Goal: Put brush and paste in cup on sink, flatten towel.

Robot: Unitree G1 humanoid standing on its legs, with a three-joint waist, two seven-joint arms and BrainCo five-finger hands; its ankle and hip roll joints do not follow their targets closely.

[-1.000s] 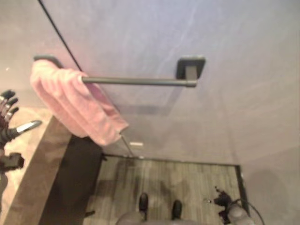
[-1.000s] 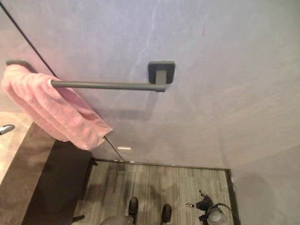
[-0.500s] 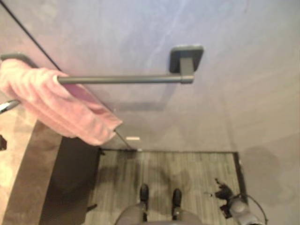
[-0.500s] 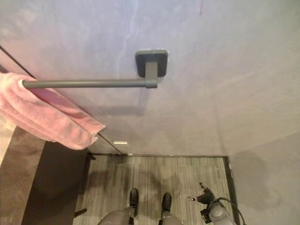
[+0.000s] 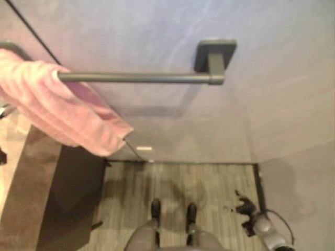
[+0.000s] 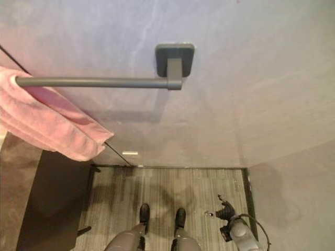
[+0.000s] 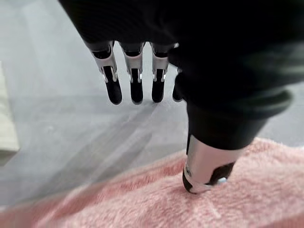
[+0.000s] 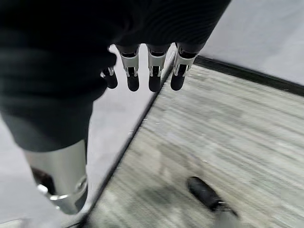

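Observation:
A pink towel (image 5: 57, 112) hangs bunched over the left end of a dark towel bar (image 5: 141, 78) on the grey wall. My left hand (image 7: 135, 80) is right beside the towel (image 7: 142, 199). Its fingers are straight and its thumb (image 7: 206, 166) rests on the pink cloth, with nothing held. My right hand (image 8: 150, 71) hangs low over the wood-grain floor (image 8: 228, 133), fingers straight and empty; in the right eye view it appears at the lower right (image 6: 226, 214).
The bar's square bracket (image 5: 214, 55) is fixed to the wall at its right end. A brown counter (image 5: 29, 172) with a dark side panel (image 5: 73, 198) runs along the left. The striped floor (image 5: 209, 188) lies below, hemmed in by grey walls.
The head camera has swung, shifting the whole picture, and my left hand, seen over the counter a second ago, has slid mostly out of frame. The towel stays bunched on the bar.

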